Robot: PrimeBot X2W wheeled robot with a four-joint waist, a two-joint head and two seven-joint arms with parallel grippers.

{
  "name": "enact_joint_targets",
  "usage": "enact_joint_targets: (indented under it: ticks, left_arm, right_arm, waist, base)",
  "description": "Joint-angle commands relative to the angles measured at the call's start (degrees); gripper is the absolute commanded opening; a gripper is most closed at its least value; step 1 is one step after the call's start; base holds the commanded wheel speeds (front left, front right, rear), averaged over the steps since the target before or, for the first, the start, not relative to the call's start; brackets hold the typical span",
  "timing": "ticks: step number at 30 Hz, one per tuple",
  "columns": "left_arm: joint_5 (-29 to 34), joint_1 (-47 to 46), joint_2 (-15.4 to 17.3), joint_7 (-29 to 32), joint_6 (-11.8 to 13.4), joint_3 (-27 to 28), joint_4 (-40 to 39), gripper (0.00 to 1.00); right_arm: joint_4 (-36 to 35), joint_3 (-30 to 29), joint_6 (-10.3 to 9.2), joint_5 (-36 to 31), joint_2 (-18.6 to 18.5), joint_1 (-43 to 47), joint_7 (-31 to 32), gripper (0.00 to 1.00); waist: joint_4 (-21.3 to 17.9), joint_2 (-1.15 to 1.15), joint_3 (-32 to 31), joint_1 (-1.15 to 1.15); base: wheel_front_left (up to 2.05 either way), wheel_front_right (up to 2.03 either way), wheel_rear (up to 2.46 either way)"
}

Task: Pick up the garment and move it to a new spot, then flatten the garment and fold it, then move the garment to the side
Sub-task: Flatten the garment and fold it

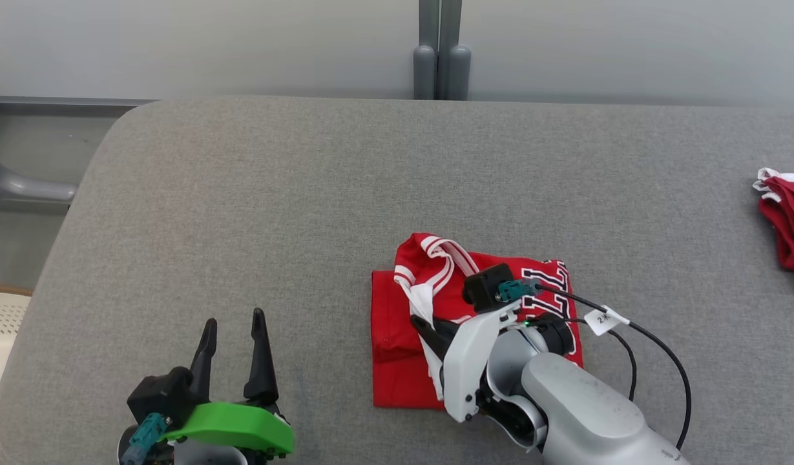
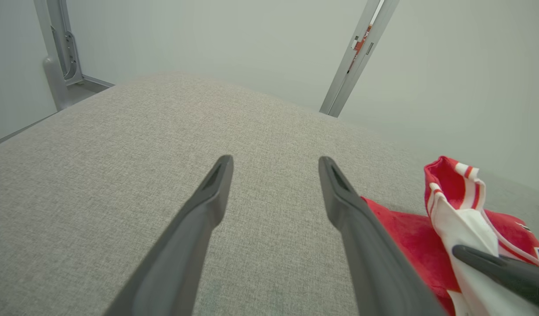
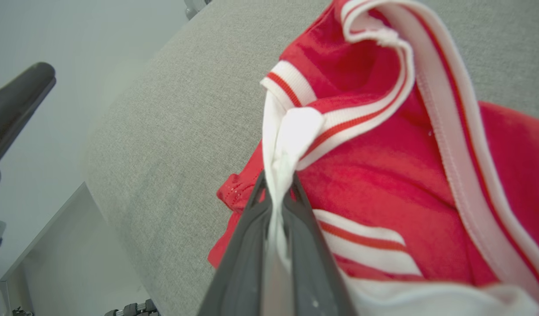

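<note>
Grey padded table, pale wall behind. Folded red garment lies centre-right. Right gripper pinches its white trim, likely to drag it aside. Left gripper spread, idle, well apart.

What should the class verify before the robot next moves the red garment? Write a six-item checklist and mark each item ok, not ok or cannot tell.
1. The right claw is shut on the white trim: ok.
2. The left claw is open and holds nothing: ok.
3. The red garment lies fully flat: not ok, its striped edge stands up, bunched.
4. The grey surface is bare to the garment's left: ok.
5. The second red garment lies apart, at the far right: ok.
6. How many fabric layers the grip holds: cannot tell.
</note>
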Motion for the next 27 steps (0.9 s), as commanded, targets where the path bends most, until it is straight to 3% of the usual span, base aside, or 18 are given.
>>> enact_joint_targets:
  ticks: [1,3,4,17,27]
  left_arm:
    - [0.2,-0.8,-0.1,-0.4,-0.2,-0.1,0.2,1.0]
    - [0.2,-0.9,-0.2,-0.4,-0.4,-0.2,0.6,1.0]
    - [0.2,-0.9,-0.2,-0.4,-0.4,-0.3,0.7,1.0]
    - [0.8,0.2,-0.5,-0.4,-0.6,-0.4,0.5,1.0]
    - [1.7,1.5,-0.4,-0.4,-0.5,-1.5,-0.4,1.0]
  right_arm:
    - [0.9,0.8,0.01,0.8,0.0,-1.1,-0.7,0.24]
    - [2.3,2.0,0.01,1.9,0.0,-2.0,-1.3,0.45]
    - [2.7,2.7,0.01,2.7,0.0,-2.5,-1.8,1.0]
    - [4.1,5.2,0.01,7.6,0.0,-6.2,-10.2,1.0]
    - [8.7,-5.1,0.01,-0.1,0.0,-6.6,-20.4,1.0]
  waist:
    - [0.5,0.0,-0.4,0.0]
    - [0.8,0.0,-0.8,0.0]
    - [0.9,0.0,-0.9,0.0]
    - [0.1,0.0,-2.4,0.0]
    - [-3.3,0.0,-2.9,0.0]
  base:
    - [0.0,0.0,0.0]
    - [0.0,0.0,0.0]
    - [0.0,0.0,0.0]
    - [0.0,0.0,0.0]
    - [0.0,0.0,0.0]
